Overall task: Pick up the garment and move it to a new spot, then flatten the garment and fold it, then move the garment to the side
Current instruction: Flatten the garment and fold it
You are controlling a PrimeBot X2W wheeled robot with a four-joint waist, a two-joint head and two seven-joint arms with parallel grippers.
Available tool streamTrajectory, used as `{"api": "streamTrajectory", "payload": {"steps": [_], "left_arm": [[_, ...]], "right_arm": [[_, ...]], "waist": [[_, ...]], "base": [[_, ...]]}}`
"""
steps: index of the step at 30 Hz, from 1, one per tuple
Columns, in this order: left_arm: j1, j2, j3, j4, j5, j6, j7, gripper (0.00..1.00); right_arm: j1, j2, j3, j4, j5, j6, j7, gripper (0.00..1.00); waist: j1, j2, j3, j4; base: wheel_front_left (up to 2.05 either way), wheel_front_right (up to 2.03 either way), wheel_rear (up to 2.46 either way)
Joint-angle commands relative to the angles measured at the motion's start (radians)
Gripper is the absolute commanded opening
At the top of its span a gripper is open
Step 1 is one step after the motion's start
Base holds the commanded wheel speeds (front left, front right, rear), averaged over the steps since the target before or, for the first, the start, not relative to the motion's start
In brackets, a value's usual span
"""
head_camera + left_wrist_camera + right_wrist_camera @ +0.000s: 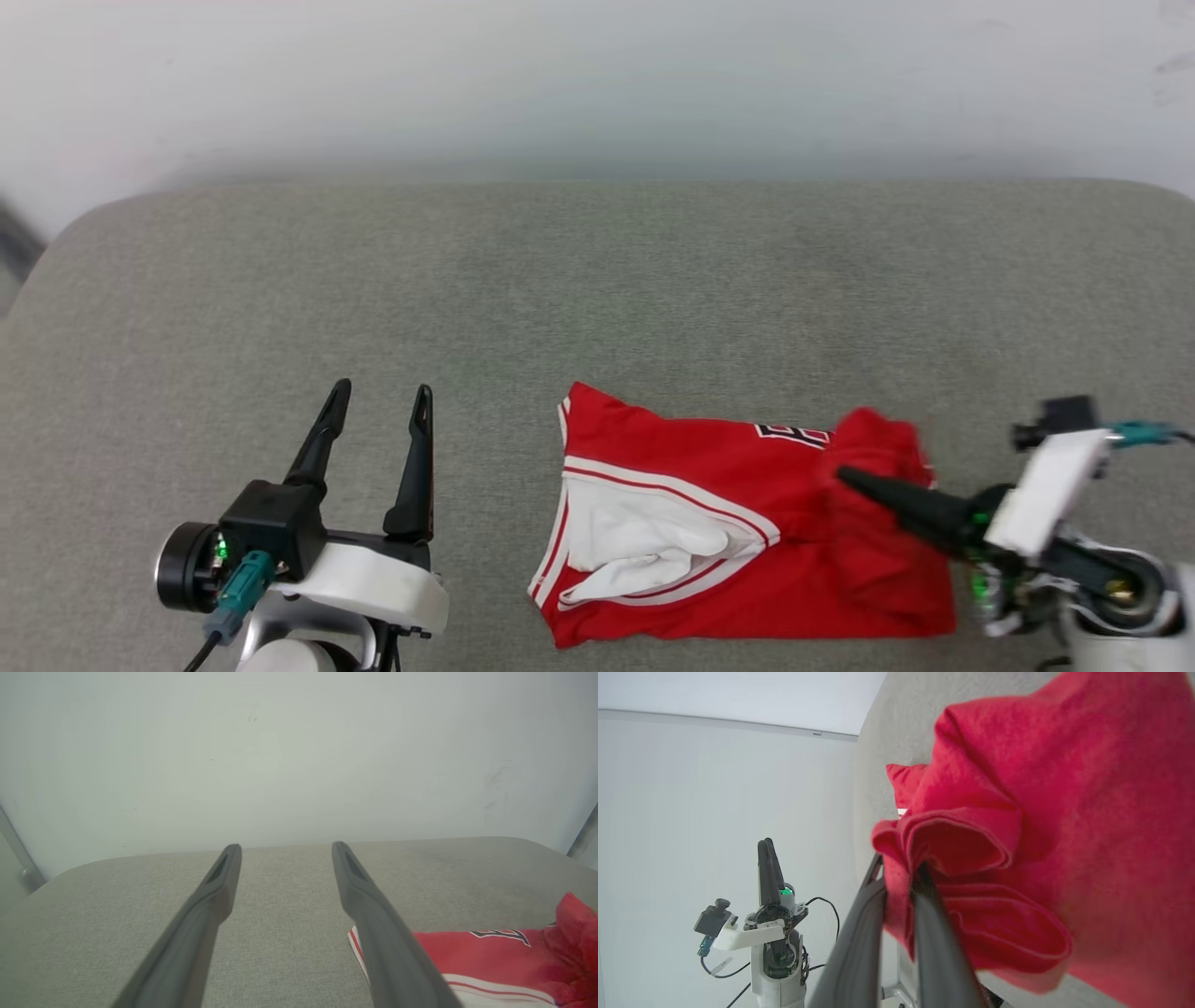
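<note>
- Your left gripper (383,394) hovers at the near left over the bare grey cushion (597,280). Its fingers are spread wide and hold nothing, well apart from the garment.
- The garment (822,579) lies near you, right of centre. It is already a compact rectangle with a white striped panel on top, so flattening and most of the folding look done.
- Your right gripper (843,476), at the near right, has its fingers pinched narrow on a bunched red fold at the garment's right edge. I judge a last fold or the move aside remains.
</note>
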Motion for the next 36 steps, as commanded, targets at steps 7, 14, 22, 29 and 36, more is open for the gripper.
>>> {"api": "streamTrajectory", "payload": {"steps": [7, 14, 22, 29, 36], "left_arm": [[-0.045, -0.014, -0.028, 0.021, 0.001, -0.022, 0.003, 1.00], [-0.063, -0.022, -0.035, 0.035, -0.001, -0.029, -0.007, 1.00], [-0.055, -0.026, -0.029, 0.057, -0.008, -0.017, -0.022, 1.00], [-0.040, -0.023, -0.022, 0.063, -0.014, -0.005, -0.027, 1.00], [-0.013, -0.014, -0.004, 0.071, -0.025, 0.009, -0.035, 1.00]], "right_arm": [[-0.064, 0.007, 0.334, 0.088, 0.164, 0.000, -0.195, 0.00], [-0.110, 0.006, 0.500, 0.136, 0.176, 0.000, -0.317, 0.49], [-0.172, -0.050, 0.664, 0.056, 0.091, 0.000, -0.469, 1.00], [-0.204, -0.224, 0.766, -0.045, -0.212, 0.000, -0.710, 1.00], [-0.139, -0.307, 0.623, 0.006, -0.524, 0.000, -0.861, 1.00]], "waist": [[0.0000, 0.0000, 0.024, 0.073], [0.0000, 0.0000, 0.047, 0.109], [0.0000, 0.0000, 0.048, 0.093], [0.0000, 0.0000, 0.027, 0.053], [0.0000, 0.0000, 0.002, 0.002]], "base": [[0.00, 0.00, 0.00], [0.00, 0.00, 0.00], [0.00, 0.00, 0.00], [0.00, 0.00, 0.00], [0.00, 0.00, 0.00]]}}
